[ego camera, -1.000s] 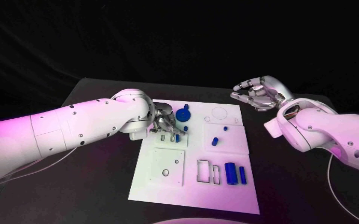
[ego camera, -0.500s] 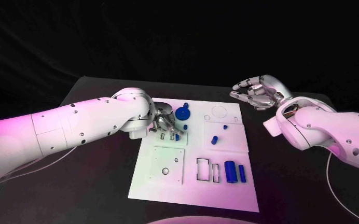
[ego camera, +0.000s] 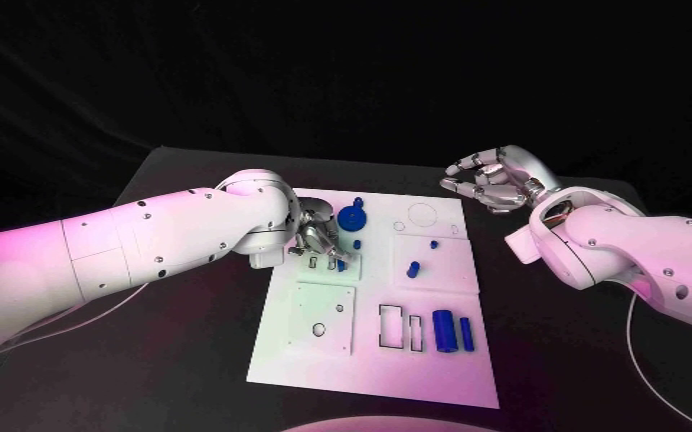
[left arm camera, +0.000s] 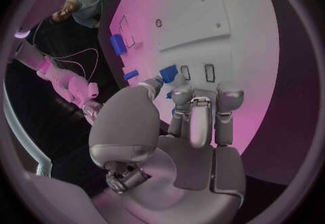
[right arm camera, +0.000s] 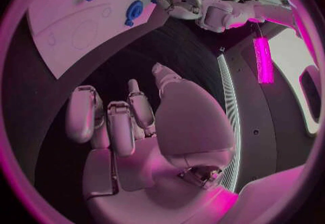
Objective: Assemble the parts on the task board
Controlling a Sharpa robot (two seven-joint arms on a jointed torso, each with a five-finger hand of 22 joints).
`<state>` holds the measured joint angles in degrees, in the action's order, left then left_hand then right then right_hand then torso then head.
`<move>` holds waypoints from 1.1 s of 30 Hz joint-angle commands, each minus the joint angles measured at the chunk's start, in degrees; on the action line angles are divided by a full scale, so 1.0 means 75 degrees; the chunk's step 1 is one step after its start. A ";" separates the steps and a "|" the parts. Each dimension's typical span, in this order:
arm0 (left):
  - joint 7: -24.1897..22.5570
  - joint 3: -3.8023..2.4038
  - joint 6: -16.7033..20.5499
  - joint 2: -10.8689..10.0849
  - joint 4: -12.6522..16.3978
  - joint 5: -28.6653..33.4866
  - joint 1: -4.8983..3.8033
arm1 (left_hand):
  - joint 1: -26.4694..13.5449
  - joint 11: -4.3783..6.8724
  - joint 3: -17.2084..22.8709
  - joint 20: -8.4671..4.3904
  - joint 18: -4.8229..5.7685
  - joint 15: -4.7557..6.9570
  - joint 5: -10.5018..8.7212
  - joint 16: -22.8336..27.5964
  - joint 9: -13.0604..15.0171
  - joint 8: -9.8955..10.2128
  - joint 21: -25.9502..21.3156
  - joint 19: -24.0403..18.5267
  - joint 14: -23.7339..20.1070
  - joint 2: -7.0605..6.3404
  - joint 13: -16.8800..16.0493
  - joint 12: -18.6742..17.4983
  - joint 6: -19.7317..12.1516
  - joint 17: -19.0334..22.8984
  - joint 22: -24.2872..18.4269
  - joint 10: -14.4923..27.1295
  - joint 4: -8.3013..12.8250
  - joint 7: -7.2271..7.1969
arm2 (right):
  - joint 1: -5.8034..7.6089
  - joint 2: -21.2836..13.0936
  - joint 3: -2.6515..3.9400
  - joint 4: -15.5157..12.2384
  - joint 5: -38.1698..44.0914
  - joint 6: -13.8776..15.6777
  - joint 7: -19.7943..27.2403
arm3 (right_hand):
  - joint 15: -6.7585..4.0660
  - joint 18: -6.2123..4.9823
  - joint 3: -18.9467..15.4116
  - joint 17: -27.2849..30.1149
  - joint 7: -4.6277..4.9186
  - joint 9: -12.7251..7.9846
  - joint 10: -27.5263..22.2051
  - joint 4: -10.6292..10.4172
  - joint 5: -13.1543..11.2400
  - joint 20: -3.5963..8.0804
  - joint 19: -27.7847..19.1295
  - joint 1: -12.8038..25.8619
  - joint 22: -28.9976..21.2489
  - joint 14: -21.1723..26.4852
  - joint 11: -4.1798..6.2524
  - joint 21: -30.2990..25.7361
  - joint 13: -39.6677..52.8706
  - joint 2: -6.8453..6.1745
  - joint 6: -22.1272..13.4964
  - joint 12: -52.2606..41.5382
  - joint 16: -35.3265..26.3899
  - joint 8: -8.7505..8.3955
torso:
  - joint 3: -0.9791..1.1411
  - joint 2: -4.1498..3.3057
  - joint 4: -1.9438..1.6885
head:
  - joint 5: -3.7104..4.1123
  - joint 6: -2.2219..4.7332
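Observation:
The white task board point(ego camera: 433, 372) lies in the middle of the table. My left hand point(ego camera: 320, 237) hovers low over the board's left side, above a small plate with slots point(ego camera: 329, 264). In the left wrist view its thumb and a finger pinch a small blue part point(left arm camera: 168, 72) close to two rectangular slots point(left arm camera: 209, 72). A blue disc with a peg point(ego camera: 352, 220) stands just beyond the hand. Two small blue pegs point(ego camera: 414, 271) sit mid-board. Two blue blocks point(ego camera: 444, 333) lie near the front right. My right hand point(ego camera: 490, 182) hangs off the board's far right corner, fingers bent, holding nothing.
Outlined recesses point(ego camera: 392, 328) lie beside the blue blocks, and a square plate with holes point(ego camera: 320, 320) sits at the front left of the board. Bare black table point(ego camera: 188, 352) runs along both sides of the board.

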<state>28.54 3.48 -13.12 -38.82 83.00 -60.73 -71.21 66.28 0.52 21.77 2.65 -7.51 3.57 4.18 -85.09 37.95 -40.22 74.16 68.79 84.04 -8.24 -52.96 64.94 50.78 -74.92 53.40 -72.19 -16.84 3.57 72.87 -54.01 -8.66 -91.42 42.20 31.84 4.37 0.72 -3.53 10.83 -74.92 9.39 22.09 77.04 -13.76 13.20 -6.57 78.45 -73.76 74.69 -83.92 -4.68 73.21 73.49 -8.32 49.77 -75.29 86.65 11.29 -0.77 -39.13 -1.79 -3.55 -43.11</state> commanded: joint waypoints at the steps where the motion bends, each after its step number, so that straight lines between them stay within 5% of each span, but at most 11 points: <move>1: -0.0002 0.0001 -0.0154 0.0034 0.0005 0.0038 -0.0011 | -0.0004 0.0051 0.0469 -0.0023 0.0058 0.0069 0.0008 0.0019 0.0069 0.0077 0.0046 -0.0018 0.0397 -0.0187 0.0009 0.0033 -0.0013 -0.0500 0.0008 0.0007 0.0000 -0.0064 | -0.0015 0.0016 -0.0002 0.0007 0.0018 -0.0132 -0.0020 | -0.0054 -0.0156 -0.0010 -0.0460 -0.0006 0.0013 -0.0047 -0.0052 0.0021 0.0023 -0.0026 -0.0054 -0.0007 -0.0450 0.0022 -0.0044 -0.0009 0.0006 -0.0013 0.0036 -0.0036 0.0027 | 0.0002 -0.0005 0.0002 | -0.0019 -0.0004; 6: -0.0003 0.0003 -0.0159 0.0041 -0.0001 0.0104 -0.0011 | 0.0033 0.0061 0.1092 -0.0025 0.0059 0.0078 0.0011 0.0022 0.0161 0.0108 0.0054 -0.0023 0.0394 -0.0363 0.0027 0.0029 -0.0019 -0.0492 0.0019 0.0018 0.0013 -0.0073 | -0.0034 0.0025 -0.0003 0.0018 0.0018 -0.0137 -0.0027 | -0.0055 -0.0160 -0.0010 -0.0454 -0.0007 0.0014 -0.0048 -0.0060 0.0042 0.0024 -0.0033 -0.0062 -0.0019 -0.0449 0.0023 -0.0059 -0.0012 0.0014 -0.0017 0.0037 -0.0039 0.0035 | -0.0002 -0.0008 0.0000 | -0.0015 -0.0007; 12: -0.0004 0.0004 -0.0107 0.0037 -0.0011 0.0336 -0.0011 | 0.0298 0.0096 0.2740 -0.0051 0.0059 0.0100 -0.0004 0.0023 0.0420 0.0077 0.0067 -0.0034 0.0391 -0.0728 0.0063 0.0015 -0.0042 -0.0490 0.0039 0.0022 0.0128 -0.0095 | -0.0074 0.0039 -0.0004 0.0038 0.0020 -0.0142 -0.0026 | -0.0056 -0.0161 -0.0007 -0.0446 -0.0007 0.0015 -0.0050 -0.0063 0.0057 0.0025 -0.0036 -0.0072 -0.0024 -0.0448 0.0023 -0.0067 -0.0015 0.0021 -0.0021 0.0039 -0.0043 0.0040 | 0.0001 -0.0013 -0.0004 | -0.0017 -0.0010; 17: -0.0004 0.0004 0.0016 0.0019 -0.0021 0.0645 -0.0010 | 0.0567 0.0112 0.3896 -0.0071 0.0072 0.0115 0.0031 0.0026 0.0713 -0.0064 0.0123 -0.0024 0.0389 -0.0822 0.0037 0.0025 -0.0150 -0.0486 0.0122 -0.0061 0.0766 -0.0095 | -0.0105 0.0049 -0.0004 0.0052 0.0320 -0.0121 0.0008 | -0.0059 -0.0163 0.0000 -0.0438 -0.0008 0.0016 -0.0056 -0.0069 0.0123 0.0029 -0.0037 -0.0110 -0.0032 -0.0446 0.0025 -0.0082 -0.0027 0.0034 -0.0036 0.0047 -0.0049 0.0060 | -0.0001 -0.0013 -0.0001 | -0.0005 -0.0006; 24: -0.0003 0.0002 0.0161 -0.0019 -0.0019 0.0929 -0.0009 | 0.0562 0.0083 0.4317 -0.0062 0.0080 0.0101 0.0051 0.0025 0.0904 -0.0170 0.0173 -0.0013 0.0391 -0.0766 0.0012 0.0033 -0.0198 -0.0487 0.0180 -0.0121 0.1098 -0.0065 | -0.0131 0.0052 -0.0004 0.0058 0.0460 -0.0107 0.0029 | -0.0059 -0.0168 -0.0003 -0.0425 -0.0007 0.0017 -0.0056 -0.0072 0.0130 0.0029 -0.0049 -0.0108 -0.0048 -0.0443 0.0025 -0.0101 -0.0026 0.0032 -0.0037 0.0046 -0.0053 0.0062 | -0.0009 -0.0016 -0.0008 | 0.0009 0.0002; 33: -0.0017 -0.0047 0.0481 -0.0212 0.0151 0.1166 -0.0006 | 0.0540 0.0079 0.4391 -0.0059 0.0086 0.0098 0.0039 0.0003 0.0955 -0.0195 0.0203 0.0010 0.0406 -0.0767 -0.0058 0.0084 -0.0189 -0.0534 0.0226 -0.0176 0.1173 -0.0059 | -0.0142 0.0033 -0.0004 0.0050 0.0381 -0.0094 0.0039 | -0.0059 -0.0169 -0.0006 -0.0418 -0.0007 0.0017 -0.0062 -0.0079 0.0139 0.0030 -0.0053 -0.0105 -0.0054 -0.0442 0.0025 -0.0109 -0.0035 0.0032 -0.0038 0.0053 -0.0056 0.0066 | -0.0016 -0.0019 -0.0013 | 0.0024 0.0008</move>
<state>28.57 3.19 -11.42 -40.25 83.73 -54.06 -71.22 69.94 1.02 46.96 2.45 -7.52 4.09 4.41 -85.09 40.98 -41.36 75.50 68.58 84.15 -14.84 -53.32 65.20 49.65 -74.91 55.04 -73.13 -15.42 3.29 71.85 -53.75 -8.70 -91.00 44.41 31.66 4.31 0.72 -4.42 10.84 -74.91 9.39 22.12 76.84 -14.08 13.87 -6.36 78.25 -74.06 74.37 -83.92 -4.48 72.65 73.28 -8.01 49.77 -75.08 86.43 11.51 -0.88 -39.27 -1.85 -3.41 -43.04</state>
